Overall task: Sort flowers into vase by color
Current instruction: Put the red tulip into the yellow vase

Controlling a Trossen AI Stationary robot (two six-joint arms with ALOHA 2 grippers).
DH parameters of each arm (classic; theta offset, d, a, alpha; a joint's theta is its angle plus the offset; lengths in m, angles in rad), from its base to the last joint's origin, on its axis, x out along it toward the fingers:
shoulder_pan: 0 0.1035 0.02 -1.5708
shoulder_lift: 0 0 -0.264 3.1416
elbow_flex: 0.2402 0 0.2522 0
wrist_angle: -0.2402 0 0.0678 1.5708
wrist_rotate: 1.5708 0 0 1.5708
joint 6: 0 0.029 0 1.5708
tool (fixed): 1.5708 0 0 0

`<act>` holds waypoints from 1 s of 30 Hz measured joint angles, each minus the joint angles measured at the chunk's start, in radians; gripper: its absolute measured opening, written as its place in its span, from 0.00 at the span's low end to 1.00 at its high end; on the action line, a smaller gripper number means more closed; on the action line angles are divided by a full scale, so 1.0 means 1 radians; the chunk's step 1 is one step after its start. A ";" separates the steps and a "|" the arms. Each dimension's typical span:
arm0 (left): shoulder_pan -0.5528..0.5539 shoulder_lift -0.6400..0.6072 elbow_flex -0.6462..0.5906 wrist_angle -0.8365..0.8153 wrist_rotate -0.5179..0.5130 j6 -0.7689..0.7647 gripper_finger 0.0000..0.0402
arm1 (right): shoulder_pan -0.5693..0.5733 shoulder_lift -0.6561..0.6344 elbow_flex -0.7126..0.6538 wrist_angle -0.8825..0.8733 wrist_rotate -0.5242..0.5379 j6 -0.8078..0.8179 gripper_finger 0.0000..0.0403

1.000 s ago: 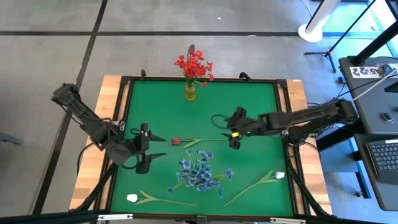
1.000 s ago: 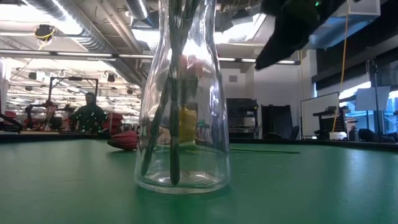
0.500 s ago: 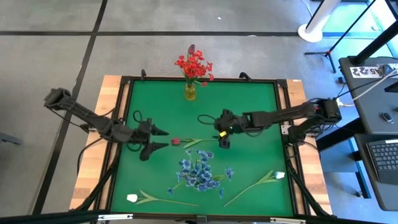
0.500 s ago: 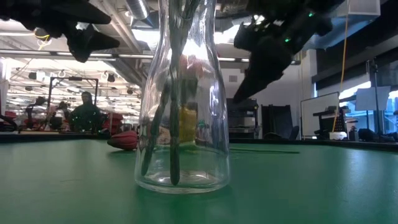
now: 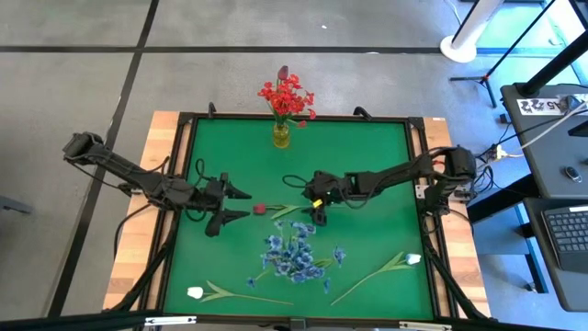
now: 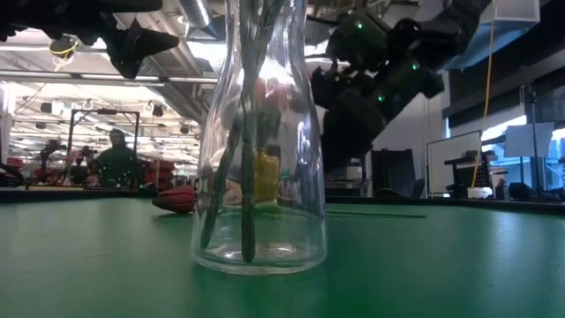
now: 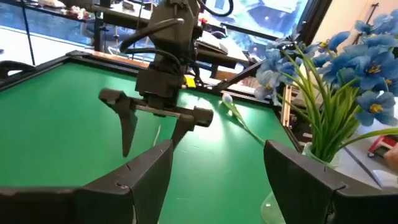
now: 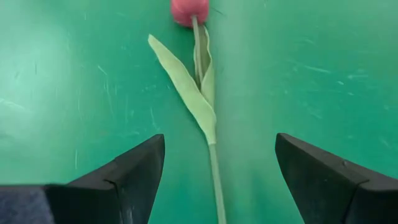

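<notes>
From the low camera you get almost nothing of the work area: a clear glass vase (image 6: 259, 141) fills the middle of that view, cut off at the top, with green stems inside it whose blossoms you cannot see there. Just left of the glass a dark red bud (image 6: 177, 199) shows low on the green surface (image 6: 441, 265); the arms appear as dark shapes overhead.

The overhead camera gives you the layout. The red sprays (image 5: 286, 97) stand in a small vase (image 5: 281, 135) at the far edge of the surface. The dark red rosebud (image 5: 260, 209) lies flat near the middle, its stem running toward the right claw (image 5: 315, 210), which is over that stem with its fingers apart. The left claw (image 5: 237, 204) hangs just beside the bud's other side, fingers apart too, holding nothing.

Blue sprays (image 5: 294, 255) stand in a glass vase nearer the front, with two white tulips (image 5: 196, 292) (image 5: 413, 259) toward the front corners.

Only the right wrist camera shows the rosebud's leaf (image 8: 186, 90) and stem between that claw's spread fingers (image 8: 124, 171). The left wrist camera shows blue flowers (image 7: 348, 59) upright in a vase, close by, half cut off.
</notes>
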 joint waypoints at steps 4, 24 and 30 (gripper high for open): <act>0.000 0.000 -0.001 0.000 0.000 0.000 0.62 | -0.007 0.002 -0.071 0.108 -0.006 0.024 0.75; 0.052 0.000 -0.242 0.368 -0.010 -0.076 0.62 | -0.006 0.001 -0.156 0.096 0.016 0.101 0.75; 0.052 0.000 -0.242 0.389 -0.011 -0.071 0.62 | -0.005 -0.003 -0.154 0.011 0.049 0.105 0.69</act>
